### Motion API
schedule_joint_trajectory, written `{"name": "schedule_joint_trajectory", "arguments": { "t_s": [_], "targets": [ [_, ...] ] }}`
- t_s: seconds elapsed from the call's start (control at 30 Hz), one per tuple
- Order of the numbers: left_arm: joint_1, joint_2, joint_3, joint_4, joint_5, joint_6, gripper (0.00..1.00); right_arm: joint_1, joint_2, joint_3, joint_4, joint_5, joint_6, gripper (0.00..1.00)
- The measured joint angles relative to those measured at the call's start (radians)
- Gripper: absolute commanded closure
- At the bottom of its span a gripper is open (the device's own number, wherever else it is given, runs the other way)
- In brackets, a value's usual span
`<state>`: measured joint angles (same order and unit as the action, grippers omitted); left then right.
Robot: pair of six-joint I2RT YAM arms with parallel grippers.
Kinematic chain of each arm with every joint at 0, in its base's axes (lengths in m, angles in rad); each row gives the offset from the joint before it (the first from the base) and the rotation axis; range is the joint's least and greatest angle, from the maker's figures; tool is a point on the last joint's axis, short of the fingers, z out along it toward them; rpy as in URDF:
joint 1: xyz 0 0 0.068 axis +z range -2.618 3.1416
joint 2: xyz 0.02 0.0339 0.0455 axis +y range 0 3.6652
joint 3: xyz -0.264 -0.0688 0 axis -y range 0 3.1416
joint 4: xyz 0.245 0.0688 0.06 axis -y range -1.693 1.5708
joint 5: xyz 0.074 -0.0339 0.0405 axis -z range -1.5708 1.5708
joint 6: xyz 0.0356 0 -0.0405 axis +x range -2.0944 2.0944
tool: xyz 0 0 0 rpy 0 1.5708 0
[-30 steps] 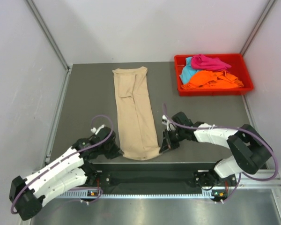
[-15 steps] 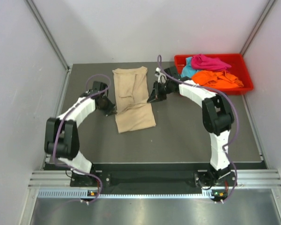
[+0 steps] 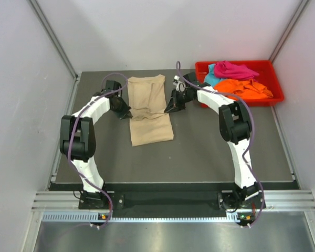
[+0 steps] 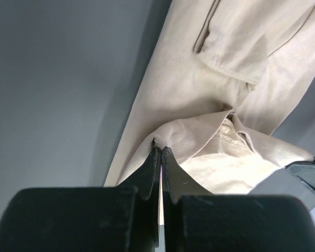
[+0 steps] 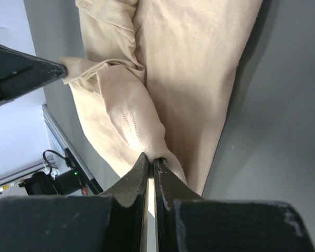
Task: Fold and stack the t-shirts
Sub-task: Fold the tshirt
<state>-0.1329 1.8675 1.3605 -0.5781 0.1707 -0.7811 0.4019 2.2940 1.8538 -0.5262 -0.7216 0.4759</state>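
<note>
Progress was early: our left gripper (image 4: 158,155) and right gripper (image 5: 149,160) pinched the half-folded beige cloth t-shirt (image 3: 148,113), while three crumpled coloured t-shirts (image 3: 241,88) waited in the far-right red plastic tray (image 3: 275,89).

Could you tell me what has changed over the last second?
Both arms swung from the near edge toward the far side; the left gripper and right gripper carried the near hem of the beige t-shirt back over it, so it lies shorter, partly doubled. Both stay shut on the cloth. The red tray and the shirts in it did not move.
</note>
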Motion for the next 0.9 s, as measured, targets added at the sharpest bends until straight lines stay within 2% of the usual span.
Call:
{"name": "schedule_joint_trajectory", "arguments": {
  "t_s": [0.6,0.77,0.8,0.83,0.9],
  "targets": [
    [0.032,0.109,0.104,0.001,0.021,0.019,1.0,-0.013,0.09,0.101,0.007,-0.014,0.041,0.98],
    [0.034,0.122,0.119,0.002,0.023,0.022,1.0,-0.014,0.112,0.127,0.01,-0.018,0.058,0.9],
    [0.034,0.122,0.119,0.002,0.023,0.023,0.98,-0.014,0.119,0.133,0.011,-0.019,0.062,0.87],
    [0.035,0.122,0.121,0.001,0.021,0.025,0.8,-0.015,0.126,0.137,0.013,-0.017,0.068,0.76],
    [0.035,0.128,0.136,-0.004,0.011,0.035,0.69,-0.02,0.138,0.138,0.018,-0.016,0.079,0.7]
  ]
}}
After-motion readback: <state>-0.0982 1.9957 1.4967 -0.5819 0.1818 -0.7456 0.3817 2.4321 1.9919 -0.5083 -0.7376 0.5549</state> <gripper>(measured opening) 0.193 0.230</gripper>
